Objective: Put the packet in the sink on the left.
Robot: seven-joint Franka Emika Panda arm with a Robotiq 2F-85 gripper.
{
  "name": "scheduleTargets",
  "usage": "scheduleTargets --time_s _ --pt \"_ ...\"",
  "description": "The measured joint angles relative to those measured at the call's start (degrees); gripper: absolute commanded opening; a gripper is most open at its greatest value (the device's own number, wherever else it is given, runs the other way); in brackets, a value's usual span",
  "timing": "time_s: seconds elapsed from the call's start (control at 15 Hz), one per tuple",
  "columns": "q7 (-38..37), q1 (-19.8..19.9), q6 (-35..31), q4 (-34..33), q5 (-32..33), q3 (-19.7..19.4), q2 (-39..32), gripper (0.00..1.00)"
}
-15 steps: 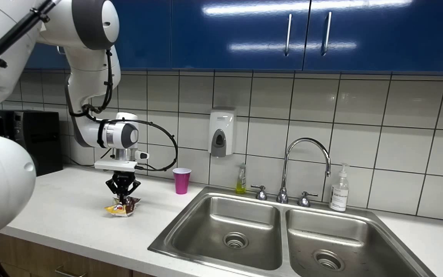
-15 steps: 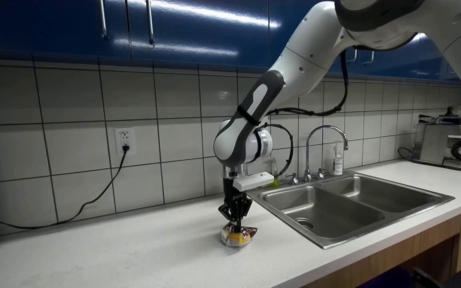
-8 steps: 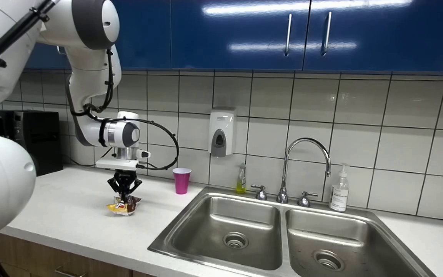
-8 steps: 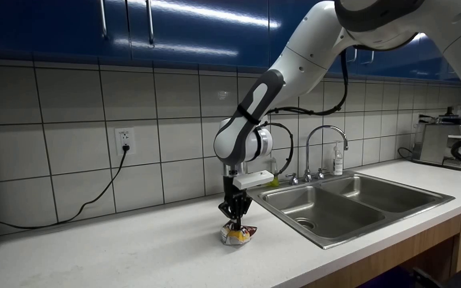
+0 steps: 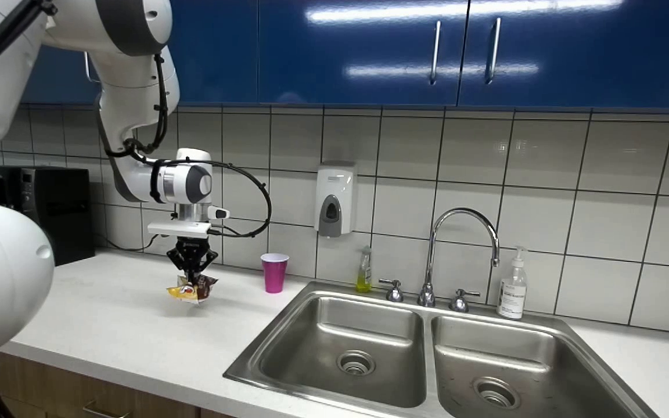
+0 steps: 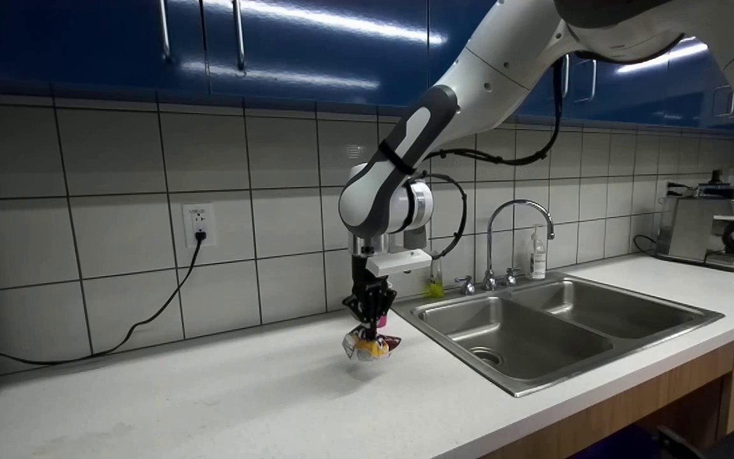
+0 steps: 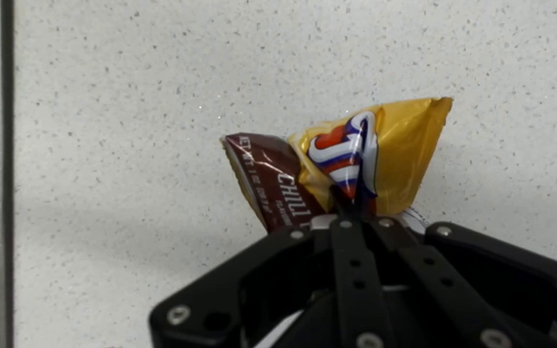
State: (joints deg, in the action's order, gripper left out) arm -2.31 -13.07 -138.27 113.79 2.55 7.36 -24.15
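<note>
The packet [image 5: 183, 291], a crumpled yellow and brown snack bag, hangs above the white counter in both exterior views [image 6: 374, 349]. My gripper [image 5: 193, 281] points straight down and is shut on the packet's middle, as also seen in an exterior view [image 6: 371, 331]. In the wrist view the packet [image 7: 404, 154] is pinched between the fingertips [image 7: 351, 203], with its ends sticking out to both sides. The left sink basin [image 5: 305, 363] is steel with a round drain and lies to the right of my gripper, also in an exterior view [image 6: 539, 344].
A pink cup [image 5: 274, 273] stands near the wall, between my gripper and the sink. A yellow-green spray bottle [image 5: 364, 271], the faucet [image 5: 431, 261] and a soap bottle [image 5: 512, 293] stand behind the basins. The right basin [image 5: 549, 354] adjoins the left. A black machine [image 5: 58, 209] stands far left.
My gripper has risen from the counter with the packet in it and moved slightly back toward the wall. The packet has lifted off the counter, and its shadow lies below it.
</note>
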Motion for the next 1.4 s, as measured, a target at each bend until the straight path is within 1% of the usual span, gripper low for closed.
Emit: scheduleTargets --time_s 0.27,0.6,1.0,1.4 --pt "-2.0 0.0 0.9 0.6 0.0 -1.5 1.5 0.00" --pt "-5.0 0.9 0.9 2.3 0.1 -5.5 1.6 0.00" --pt "-7.6 4.0 0.9 3.4 0.1 -9.7 2.6 0.00" --pt "-9.1 7.7 0.8 7.0 0.0 -12.7 6.1 0.00"
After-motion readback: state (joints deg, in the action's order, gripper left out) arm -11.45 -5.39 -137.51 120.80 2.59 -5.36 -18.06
